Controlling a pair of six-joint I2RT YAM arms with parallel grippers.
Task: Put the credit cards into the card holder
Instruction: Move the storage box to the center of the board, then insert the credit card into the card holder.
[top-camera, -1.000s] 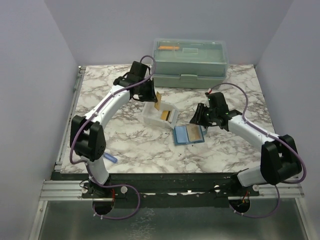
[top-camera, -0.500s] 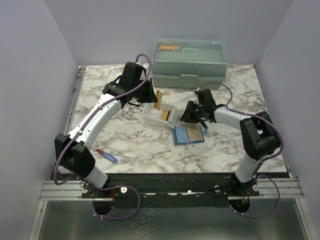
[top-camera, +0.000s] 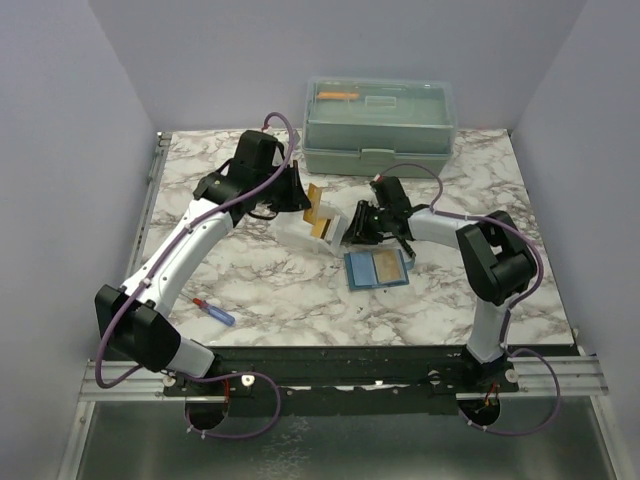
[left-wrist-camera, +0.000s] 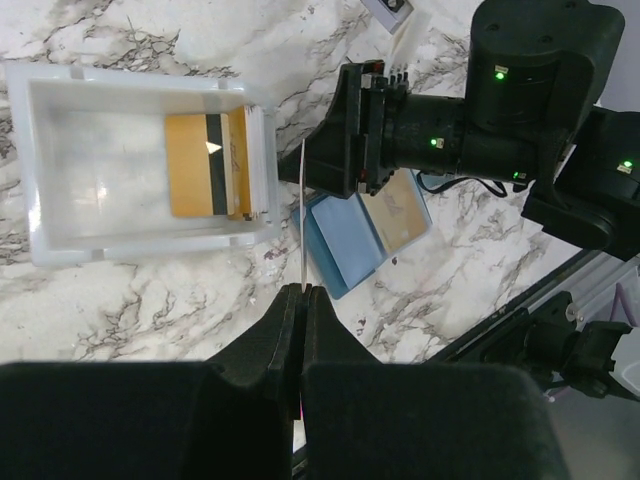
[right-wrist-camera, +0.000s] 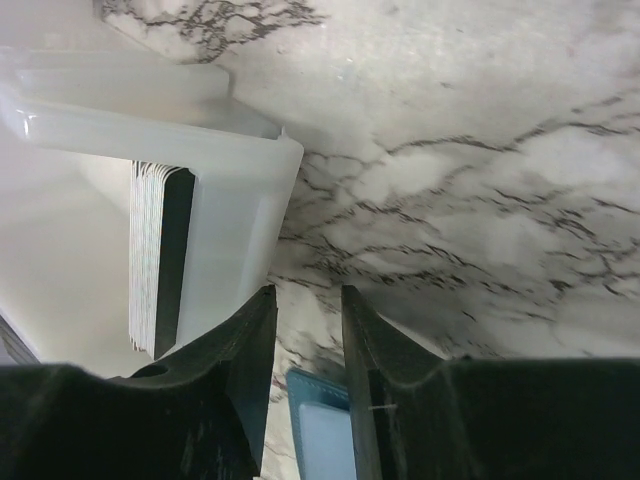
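Observation:
My left gripper (top-camera: 303, 198) is shut on a tan credit card (top-camera: 317, 201) and holds it above the white tray (top-camera: 297, 236). In the left wrist view the card (left-wrist-camera: 302, 200) shows edge-on, rising from the closed fingertips of the left gripper (left-wrist-camera: 302, 288). More cards (left-wrist-camera: 208, 165) stand in the tray (left-wrist-camera: 60, 170). The blue card holder (top-camera: 377, 268) lies open on the table, tan inside up. My right gripper (top-camera: 353, 228) is open and empty, low at the tray's right end. In the right wrist view the right gripper (right-wrist-camera: 305, 292) is beside the tray corner (right-wrist-camera: 240, 200), the card stack (right-wrist-camera: 160, 260) and the holder (right-wrist-camera: 320, 435).
A pale green lidded box (top-camera: 380, 125) stands at the back of the marble table. A small blue pen-like thing with a red tip (top-camera: 213, 311) lies near the front left. The two arms are close together over the tray.
My right gripper has moved left from above the card holder to the tray's right end. My left arm has shifted slightly, still holding the card over the tray.

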